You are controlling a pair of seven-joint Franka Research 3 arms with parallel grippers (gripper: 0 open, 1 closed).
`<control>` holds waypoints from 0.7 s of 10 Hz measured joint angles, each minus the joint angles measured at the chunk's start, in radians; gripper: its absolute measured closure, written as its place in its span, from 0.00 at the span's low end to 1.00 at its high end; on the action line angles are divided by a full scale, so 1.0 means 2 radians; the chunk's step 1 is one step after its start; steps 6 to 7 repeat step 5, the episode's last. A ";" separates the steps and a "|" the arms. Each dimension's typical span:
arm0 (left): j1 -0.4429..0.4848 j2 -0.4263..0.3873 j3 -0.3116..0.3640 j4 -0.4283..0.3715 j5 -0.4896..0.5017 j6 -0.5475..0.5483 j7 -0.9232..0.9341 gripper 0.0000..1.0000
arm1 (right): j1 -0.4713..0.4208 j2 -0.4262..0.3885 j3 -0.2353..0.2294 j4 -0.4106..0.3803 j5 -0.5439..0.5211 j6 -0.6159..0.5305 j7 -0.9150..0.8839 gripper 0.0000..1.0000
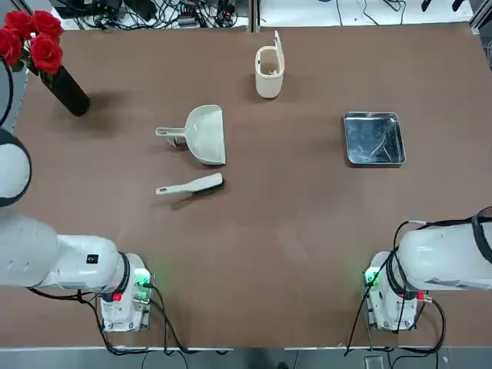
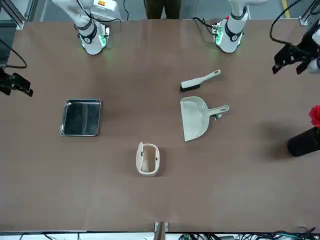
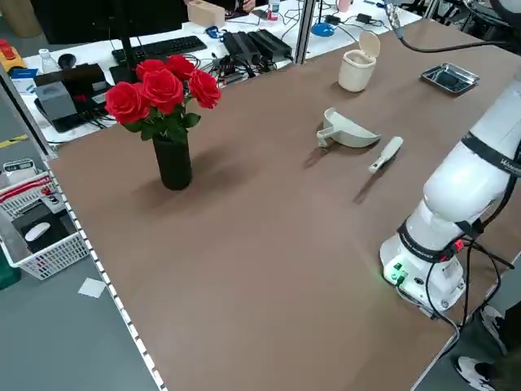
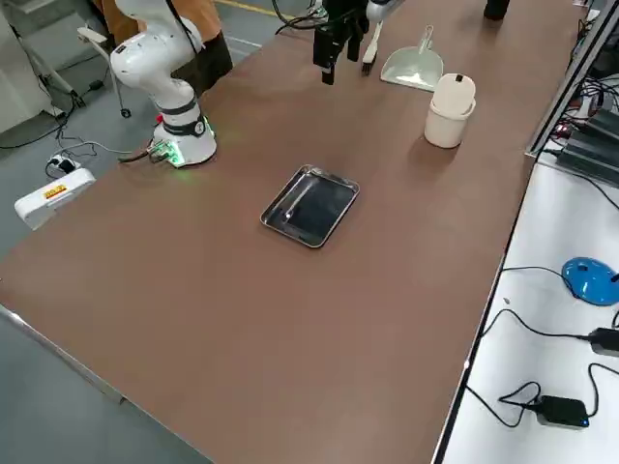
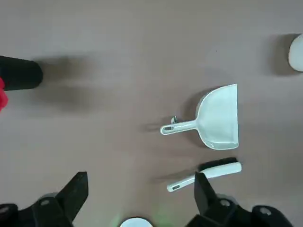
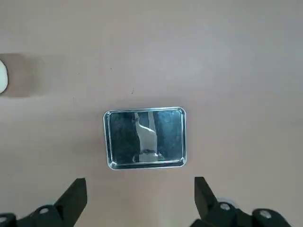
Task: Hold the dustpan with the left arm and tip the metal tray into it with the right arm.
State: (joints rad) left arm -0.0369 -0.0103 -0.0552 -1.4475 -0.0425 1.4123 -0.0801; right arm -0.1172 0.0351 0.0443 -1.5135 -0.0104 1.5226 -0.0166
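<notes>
The cream dustpan [image 1: 206, 134] lies flat at the table's left middle, its handle pointing to the left; it also shows in the left wrist view [image 5: 218, 118]. The shiny metal tray [image 1: 374, 138] rests flat on the right side, seen from above in the right wrist view [image 6: 145, 137]. My left gripper [image 5: 140, 189] hangs open high over the table, well short of the dustpan. My right gripper [image 6: 140, 194] hangs open high above the table, short of the tray. Neither holds anything.
A slim cream brush [image 1: 191, 185] lies just in front of the dustpan. A small cream bin [image 1: 269, 71] stands at the back middle. A dark vase of red roses [image 1: 65, 88] stands at the back left. Both arm bases [image 1: 123, 296] sit at the near edge.
</notes>
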 joint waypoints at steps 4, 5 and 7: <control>0.001 0.010 0.000 0.000 0.010 0.014 0.000 0.02 | 0.000 0.000 0.000 0.000 0.000 0.000 0.000 0.00; 0.001 0.010 0.000 0.000 0.013 0.016 0.000 0.02 | 0.000 0.000 0.000 0.000 0.000 0.000 0.000 0.00; 0.001 0.010 0.000 0.000 0.013 0.016 0.000 0.02 | 0.000 0.000 0.000 0.000 0.000 0.000 0.000 0.00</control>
